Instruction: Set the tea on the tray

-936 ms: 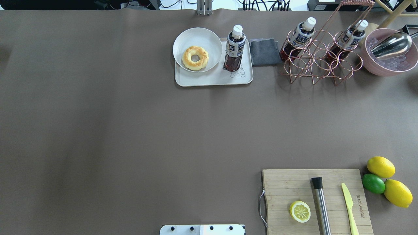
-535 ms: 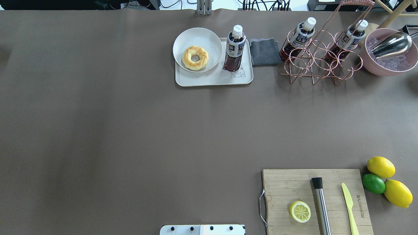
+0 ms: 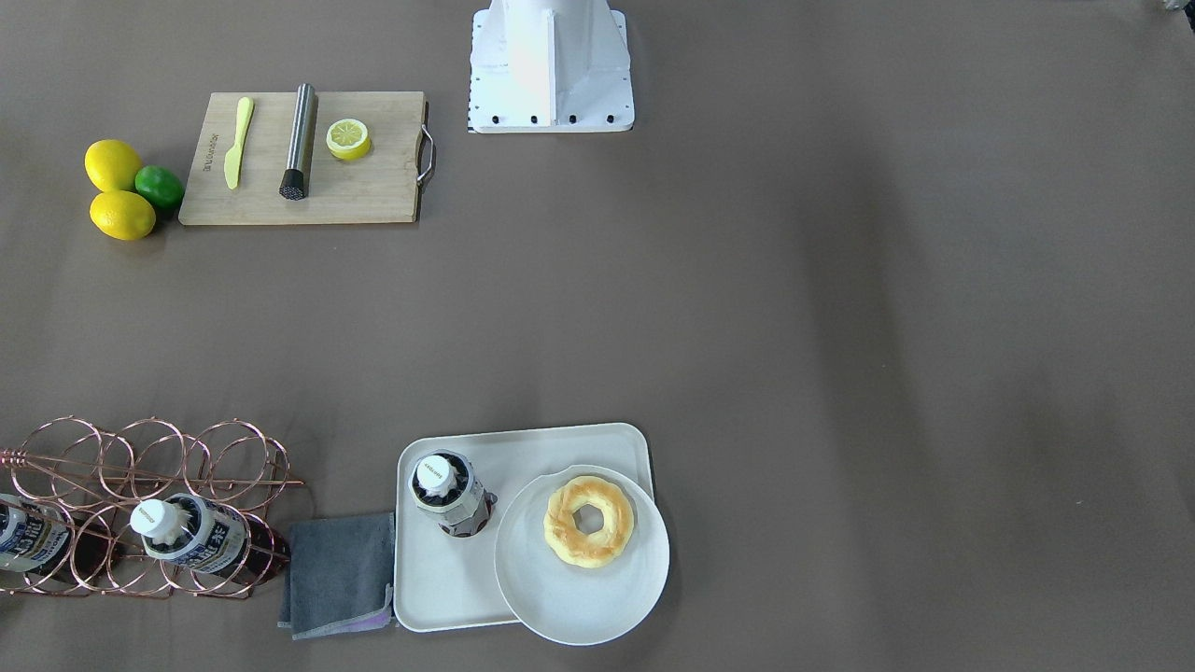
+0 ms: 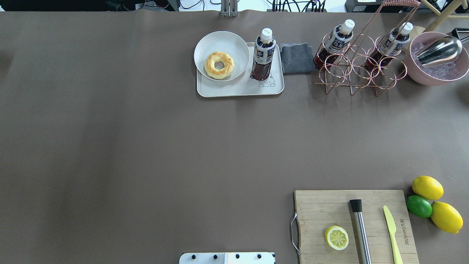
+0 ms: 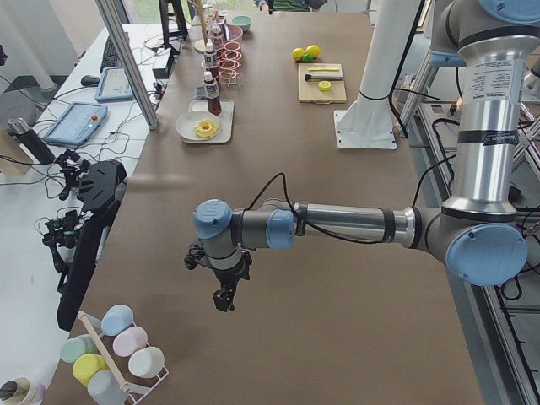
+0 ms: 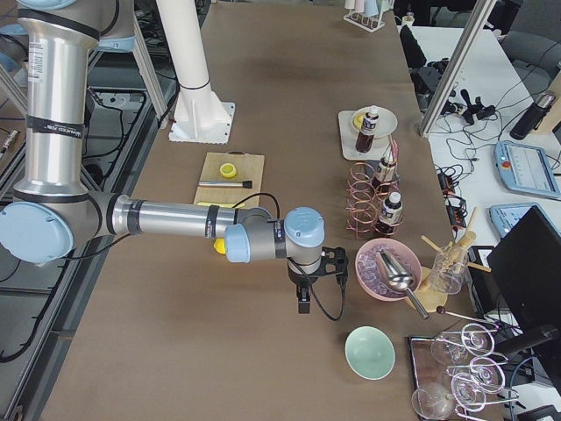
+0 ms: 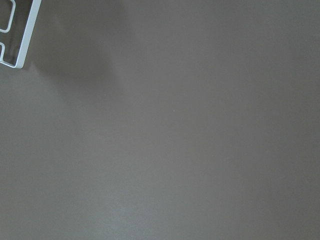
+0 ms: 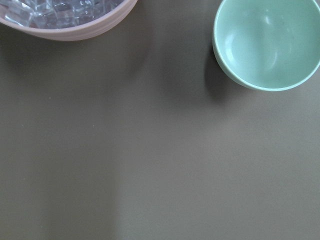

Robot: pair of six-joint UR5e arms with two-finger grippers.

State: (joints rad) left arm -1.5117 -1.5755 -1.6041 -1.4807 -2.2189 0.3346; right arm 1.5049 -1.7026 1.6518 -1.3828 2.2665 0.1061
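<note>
Nearest the robot, its white base plate point(image 4: 227, 257) sat at the table edge. To the robot's right lay a wooden cutting board point(image 4: 322, 205). It carried a lemon half point(image 4: 336, 237), a steel muddler point(image 4: 359, 231) and a pale yellow knife point(image 4: 392, 229). Two lemons point(image 4: 427, 187) and a lime point(image 4: 419, 206) lay just beside the board, touching one another.

The left gripper point(image 5: 224, 297) hung pointing down over bare table at the robot's left end, near a rack of pastel cups point(image 5: 118, 354). The right gripper point(image 6: 303, 298) hung pointing down at the opposite end, near a mint-green bowl point(image 8: 267, 42) and a pink bowl of ice point(image 6: 364, 267) holding a metal scoop point(image 4: 439, 50). Whether either gripper's fingers were apart or together could not be told. Both grippers were well apart from the tray.

At the far side, the tea point(image 4: 263, 55) stood upright on the tray point(image 4: 238, 90), its base partly covering the bear drawing point(image 4: 266, 81). A round white plate point(image 4: 221, 40) with a doughnut point(image 4: 219, 65) rested on the tray's other part, just beside the tea and overhanging the tray's far rim. A folded grey cloth point(image 4: 296, 58) lay against the tray on the tea's side. Beyond the cloth, a copper wire rack point(image 4: 361, 79) held two like bottles point(image 4: 334, 44), tilted.
</note>
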